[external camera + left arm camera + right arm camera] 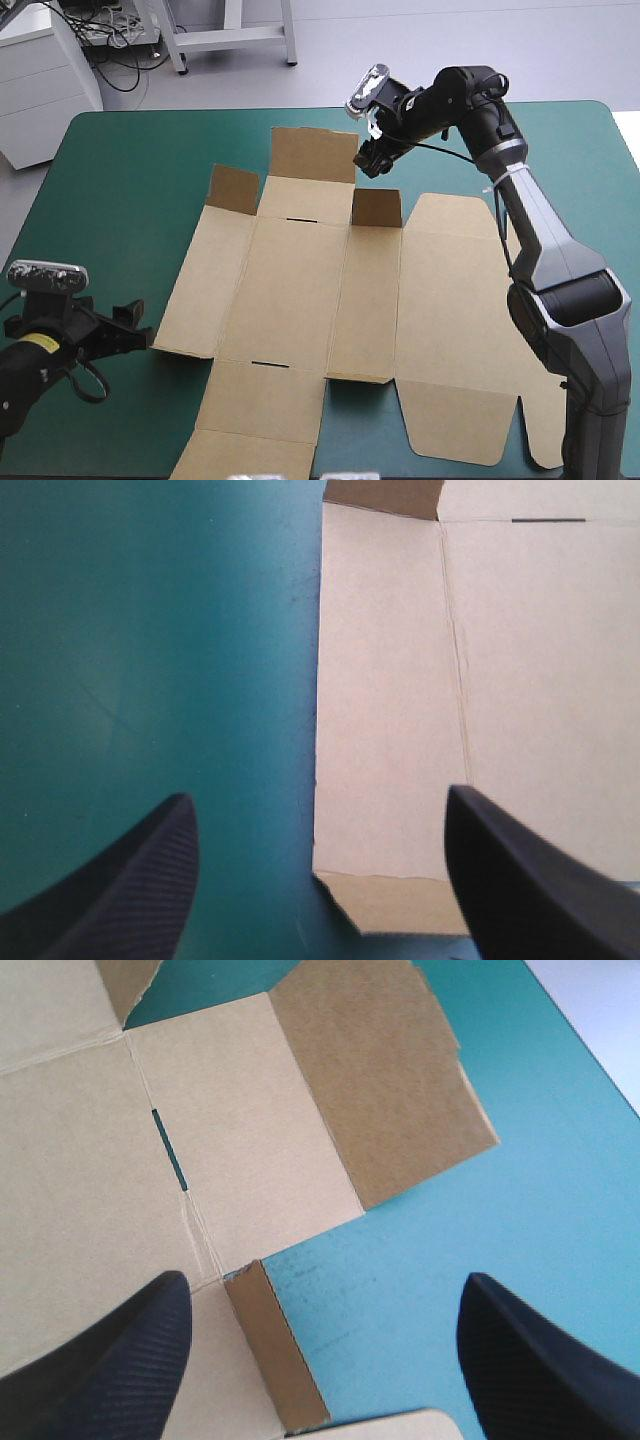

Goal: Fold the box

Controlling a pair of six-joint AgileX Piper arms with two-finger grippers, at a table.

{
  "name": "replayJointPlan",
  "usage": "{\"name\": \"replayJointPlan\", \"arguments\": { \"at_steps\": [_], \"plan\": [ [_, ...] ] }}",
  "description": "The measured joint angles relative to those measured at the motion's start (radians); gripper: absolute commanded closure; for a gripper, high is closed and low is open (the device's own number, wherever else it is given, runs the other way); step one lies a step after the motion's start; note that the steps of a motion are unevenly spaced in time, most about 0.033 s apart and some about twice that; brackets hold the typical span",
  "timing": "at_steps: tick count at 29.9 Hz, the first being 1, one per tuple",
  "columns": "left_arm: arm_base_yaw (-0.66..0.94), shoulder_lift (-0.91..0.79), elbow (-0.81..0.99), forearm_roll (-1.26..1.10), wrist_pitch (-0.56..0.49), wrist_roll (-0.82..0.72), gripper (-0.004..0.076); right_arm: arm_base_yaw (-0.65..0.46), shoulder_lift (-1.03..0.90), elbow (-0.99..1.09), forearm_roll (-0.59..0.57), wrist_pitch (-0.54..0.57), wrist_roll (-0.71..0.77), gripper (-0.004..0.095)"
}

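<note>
The brown box (300, 290) lies as a cut sheet spread over the middle of the table. Its far flap (312, 152) and two small corner flaps (232, 188) stand raised. My left gripper (135, 322) hovers at the sheet's left edge and is open. In the left wrist view the box (450, 680) edge runs ahead between the left gripper (318, 810) fingers. My right gripper (368, 158) hovers open beside the far flap. In the right wrist view, under the right gripper (325, 1290), are the slotted panel (230, 1130), the far flap (380, 1080) and a small raised flap (275, 1345).
Teal-green cover (130, 190) shows to the left of the sheet, along the far edge and at the far right corner (580, 140). The sheet's near flaps reach the table's front edge.
</note>
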Motion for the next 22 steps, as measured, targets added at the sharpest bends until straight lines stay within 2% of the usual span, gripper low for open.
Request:
{"name": "replayJointPlan", "arguments": {
  "at_steps": [6,10,15,22],
  "plan": [
    [0.0,0.14,-0.126,0.001,0.019,-0.019,0.0159,-0.004,-0.101,-0.012,-0.136,0.028,0.311,0.0296],
    [0.0,0.222,-0.206,0.003,0.08,-0.029,0.0159,-0.04,-0.203,0.049,-0.171,0.028,0.44,0.0296],
    [0.0,0.291,-0.248,0.006,0.122,-0.033,0.016,-0.103,-0.414,0.266,-0.207,0.028,0.498,0.0296],
    [0.0,0.358,-0.251,0.036,0.131,-0.043,0.0162,-0.113,-0.705,0.601,-0.307,0.028,0.555,0.0295]
  ]
}}
